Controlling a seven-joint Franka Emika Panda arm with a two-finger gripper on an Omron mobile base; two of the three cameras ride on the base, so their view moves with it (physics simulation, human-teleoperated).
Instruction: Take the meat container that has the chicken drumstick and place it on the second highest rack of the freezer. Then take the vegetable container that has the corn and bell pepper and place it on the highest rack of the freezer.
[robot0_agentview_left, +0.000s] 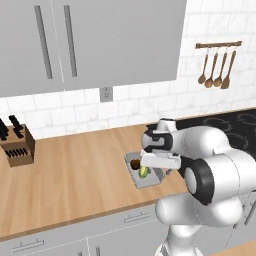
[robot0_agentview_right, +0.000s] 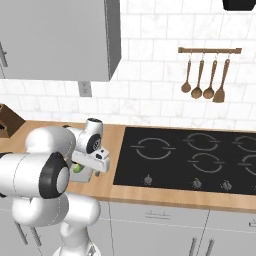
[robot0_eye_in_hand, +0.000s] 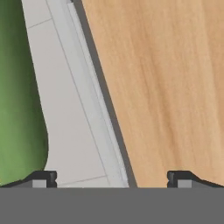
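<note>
In the middle of the left base view, the gripper (robot0_agentview_left: 159, 167) hangs over the tray (robot0_agentview_left: 131, 161), jaws wide open, holding nothing. Next it must close on the tray's rim.

no readable txt, labels or nos.

Gripper (robot0_eye_in_hand: 112, 177) jaws wide apart, straddling the grey container (robot0_eye_in_hand: 74, 113) rim: left fingertip over the tray floor beside a green husk (robot0_eye_in_hand: 19, 87), right fingertip over the bare wooden counter (robot0_eye_in_hand: 166, 78).
</note>
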